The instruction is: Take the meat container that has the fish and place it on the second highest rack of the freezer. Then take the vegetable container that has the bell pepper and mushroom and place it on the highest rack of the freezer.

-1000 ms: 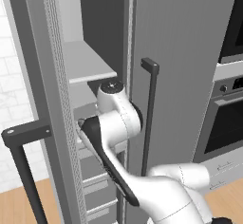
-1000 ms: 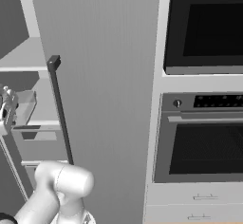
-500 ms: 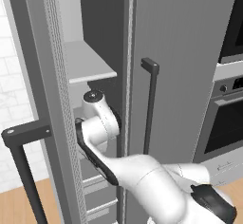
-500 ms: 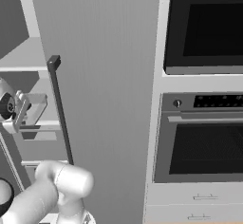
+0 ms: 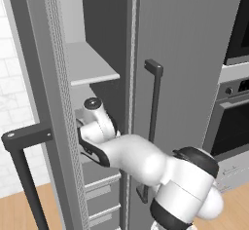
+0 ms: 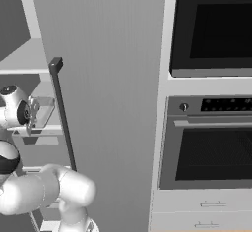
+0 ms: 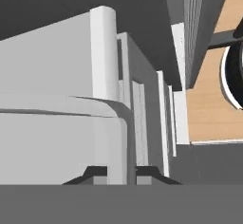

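The freezer point(image 5: 189, 53) stands with its left door swung out, ribbed edge point(image 5: 57, 102) toward me. My arm point(image 5: 131, 158) reaches into the opening under the upper pale shelf point(image 5: 92, 63). My gripper point(image 6: 35, 114) is beside the second shelf point(image 6: 34, 130), shut on the wall of a pale-grey container point(image 6: 45, 109). In the hand view that container point(image 7: 61, 123) looms large, with the fingertips point(image 7: 97, 172) on either side of its rim. Its contents are hidden; the fish and the bell pepper are out of view.
The freezer's closed right door point(image 6: 108, 78) has a long black bar handle point(image 6: 61, 113) close to my hand. Grey drawers point(image 5: 99, 192) sit below the shelves. The open door's handle point(image 5: 24, 175) juts out at left. A black oven point(image 6: 211, 162) and microwave point(image 6: 211, 24) are at right.
The arm has folded lower and pushed further into the freezer opening. The hand with the container has moved toward the second shelf.
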Tool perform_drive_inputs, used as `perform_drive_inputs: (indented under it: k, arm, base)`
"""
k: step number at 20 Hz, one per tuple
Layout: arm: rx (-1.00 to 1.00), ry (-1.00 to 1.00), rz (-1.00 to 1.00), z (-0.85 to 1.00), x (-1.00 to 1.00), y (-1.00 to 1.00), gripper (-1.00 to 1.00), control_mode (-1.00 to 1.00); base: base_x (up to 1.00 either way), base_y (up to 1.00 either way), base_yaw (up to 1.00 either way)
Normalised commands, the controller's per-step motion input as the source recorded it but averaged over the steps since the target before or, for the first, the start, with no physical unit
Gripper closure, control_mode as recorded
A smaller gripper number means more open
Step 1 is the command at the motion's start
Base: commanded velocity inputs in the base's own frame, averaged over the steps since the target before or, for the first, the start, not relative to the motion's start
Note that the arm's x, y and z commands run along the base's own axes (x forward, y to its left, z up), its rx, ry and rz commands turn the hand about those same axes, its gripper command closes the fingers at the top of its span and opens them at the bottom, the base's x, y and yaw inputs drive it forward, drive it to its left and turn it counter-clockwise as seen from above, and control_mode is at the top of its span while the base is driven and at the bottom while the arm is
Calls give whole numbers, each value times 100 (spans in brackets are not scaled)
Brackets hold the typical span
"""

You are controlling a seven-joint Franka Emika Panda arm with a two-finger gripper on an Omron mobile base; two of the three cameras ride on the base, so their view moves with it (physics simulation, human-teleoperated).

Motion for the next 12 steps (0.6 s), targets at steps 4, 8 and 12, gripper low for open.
perform_drive_inputs:
  k: [4, 8, 12]
  arm:
    - [0, 0, 0, -28, 77, 36, 100, -100]
    - [0, -1, 0, -33, 58, 30, 100, -100]
    - [0, -5, 0, -27, 17, 14, -100, -100]
  base:
    - [0, 0, 0]
    - [0, 0, 0]
    - [0, 0, 0]
